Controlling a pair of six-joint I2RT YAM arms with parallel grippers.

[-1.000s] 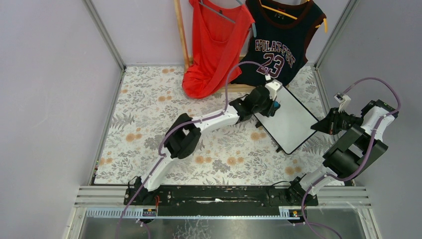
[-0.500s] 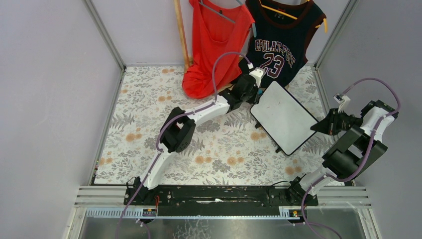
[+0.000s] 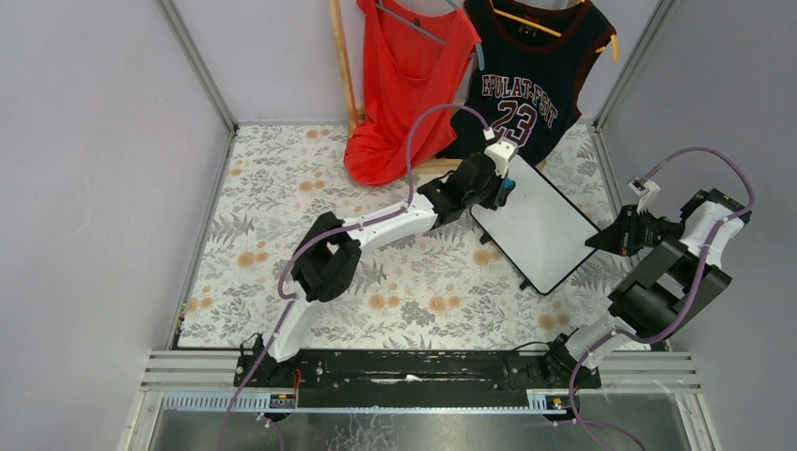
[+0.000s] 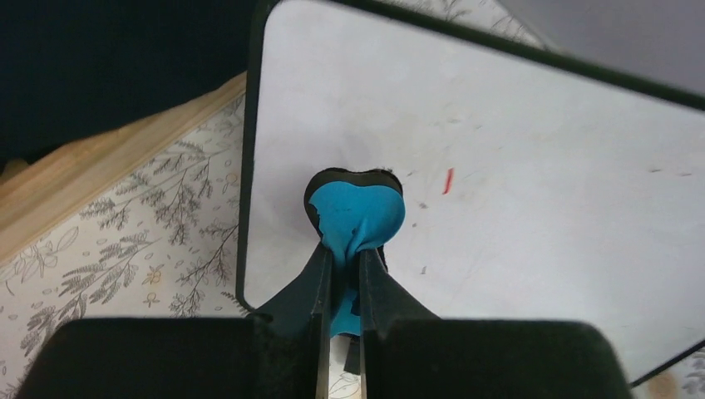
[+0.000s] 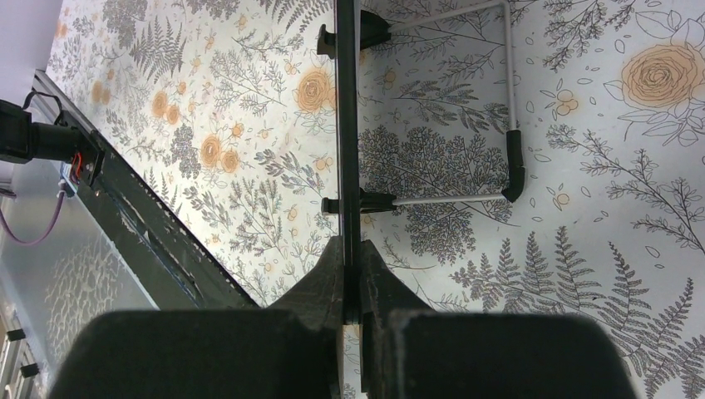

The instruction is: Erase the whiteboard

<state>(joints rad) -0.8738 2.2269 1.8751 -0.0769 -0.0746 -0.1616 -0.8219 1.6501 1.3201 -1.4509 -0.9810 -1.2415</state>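
Observation:
The whiteboard (image 3: pixel 540 230) stands tilted at the right of the floral table, white with a thin black frame. My left gripper (image 3: pixel 505 188) is shut on a small blue eraser (image 4: pixel 357 212), which presses on the board's (image 4: pixel 540 166) upper left part. A short red stroke (image 4: pixel 447 180) shows just right of the eraser, with a few faint specks around it. My right gripper (image 3: pixel 601 240) is shut on the board's right edge. In the right wrist view that edge (image 5: pixel 347 125) runs straight up from between the fingers (image 5: pixel 350 274).
A red top (image 3: pixel 404 85) and a dark jersey (image 3: pixel 531 85) hang at the back from a wooden rack (image 3: pixel 343 66). The board's wire stand (image 5: pixel 509 108) rests on the floral cloth (image 3: pixel 282 216). Grey walls and metal posts close in both sides.
The left gripper with the eraser slid up and left off the board's corner, then came back onto its upper left part. The right arm held still.

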